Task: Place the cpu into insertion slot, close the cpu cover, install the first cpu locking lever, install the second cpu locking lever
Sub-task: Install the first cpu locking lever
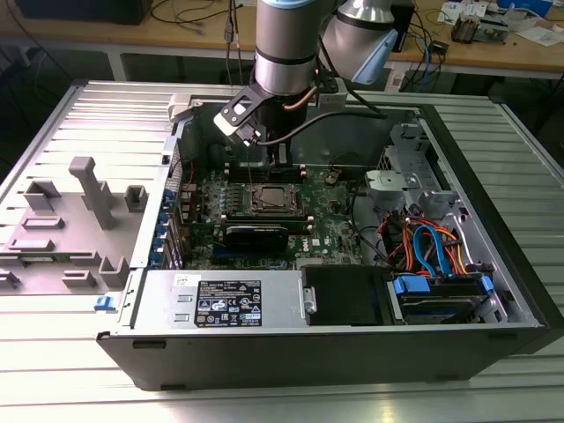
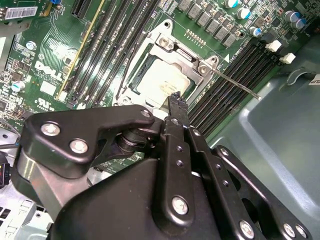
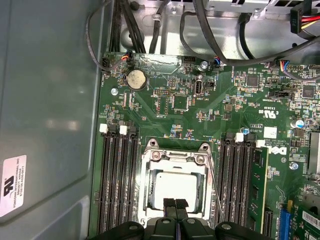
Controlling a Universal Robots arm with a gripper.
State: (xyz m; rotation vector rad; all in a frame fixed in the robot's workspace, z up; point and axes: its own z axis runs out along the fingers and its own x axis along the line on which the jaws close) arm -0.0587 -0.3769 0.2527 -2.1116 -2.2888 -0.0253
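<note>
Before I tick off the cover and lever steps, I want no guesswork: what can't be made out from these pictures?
- First wrist view: the hand covers the edge of the cpu cover beneath it, so any latching there is hidden.
- Second wrist view: the hand hides one edge of the cpu.
- Exterior view: the insertion slot is too small to show any latching.

From high and well back, the exterior view looks down over the whole open case point(image 1: 291, 357), while both my wrist views face down close on the motherboard point(image 3: 175, 102) point(image 2: 47, 75), sharing the insertion slot point(image 3: 148, 192) point(image 2: 138, 75).
</note>
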